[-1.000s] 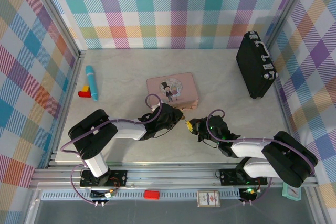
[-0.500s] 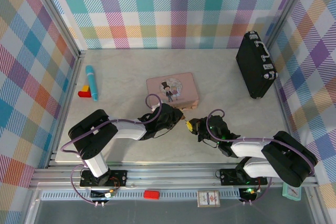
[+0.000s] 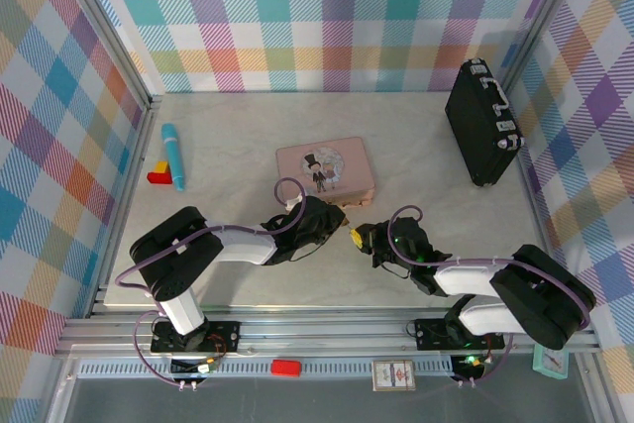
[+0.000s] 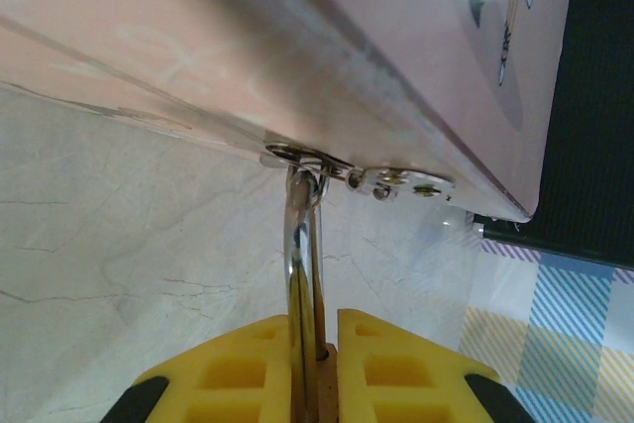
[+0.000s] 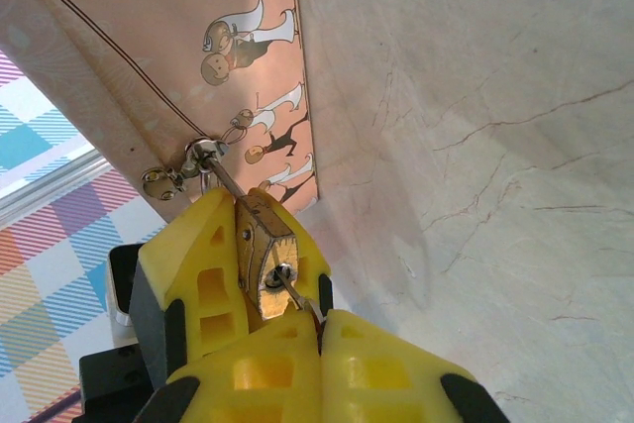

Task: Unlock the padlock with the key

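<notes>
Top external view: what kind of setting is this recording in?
Probably a staged robot test cell: plaid backdrop walls, an aluminium frame, and a marble-look table with props like the pink tin.

The left gripper point(image 5: 260, 230), with yellow ribbed fingers point(image 5: 196, 245), clamps a small brass-coloured padlock point(image 5: 264, 263). The padlock's silver shackle point(image 5: 226, 177) runs up through the metal clasp point(image 5: 176, 177) of a pink rectangular tin point(image 5: 149, 37) printed with little cartoon figures. At the bottom edge the right gripper point(image 5: 319, 332) pinches a thin metal key point(image 5: 300, 296) whose tip meets the round keyhole on the padlock's face, and a pale marbled tabletop point(image 5: 475, 146) spreads to the right.
</notes>
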`<state>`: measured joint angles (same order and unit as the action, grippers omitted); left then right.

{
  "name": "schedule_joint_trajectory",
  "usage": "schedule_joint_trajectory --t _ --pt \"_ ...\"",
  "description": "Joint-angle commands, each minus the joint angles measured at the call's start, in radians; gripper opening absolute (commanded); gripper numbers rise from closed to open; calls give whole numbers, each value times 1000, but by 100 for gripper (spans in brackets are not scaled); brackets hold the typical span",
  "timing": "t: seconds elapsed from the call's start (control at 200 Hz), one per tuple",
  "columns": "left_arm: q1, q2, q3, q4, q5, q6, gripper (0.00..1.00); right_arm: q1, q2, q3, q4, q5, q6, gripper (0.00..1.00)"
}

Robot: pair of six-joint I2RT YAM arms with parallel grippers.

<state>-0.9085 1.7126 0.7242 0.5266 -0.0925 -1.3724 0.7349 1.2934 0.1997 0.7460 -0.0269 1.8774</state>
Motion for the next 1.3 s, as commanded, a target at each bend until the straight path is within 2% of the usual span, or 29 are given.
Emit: schedule_joint_trajectory --t 0.0,0.51,0.805,1.095,1.295 --pt "-59 -12 51 134 90 -9 0 13 13 58 73 -4 -11 0" --pt "-63 -6 50 150 93 -14 0 24 18 56 76 15 -10 0" --pt "-67 -31 27 161 91 -16 0 17 -10 31 10 44 -23 0" --pt "-81 -54 9 171 92 -17 0 -15 13 9 35 26 -27 0" --pt "-82 -57 13 177 94 -19 0 -35 74 7 118 -10 -11 0"
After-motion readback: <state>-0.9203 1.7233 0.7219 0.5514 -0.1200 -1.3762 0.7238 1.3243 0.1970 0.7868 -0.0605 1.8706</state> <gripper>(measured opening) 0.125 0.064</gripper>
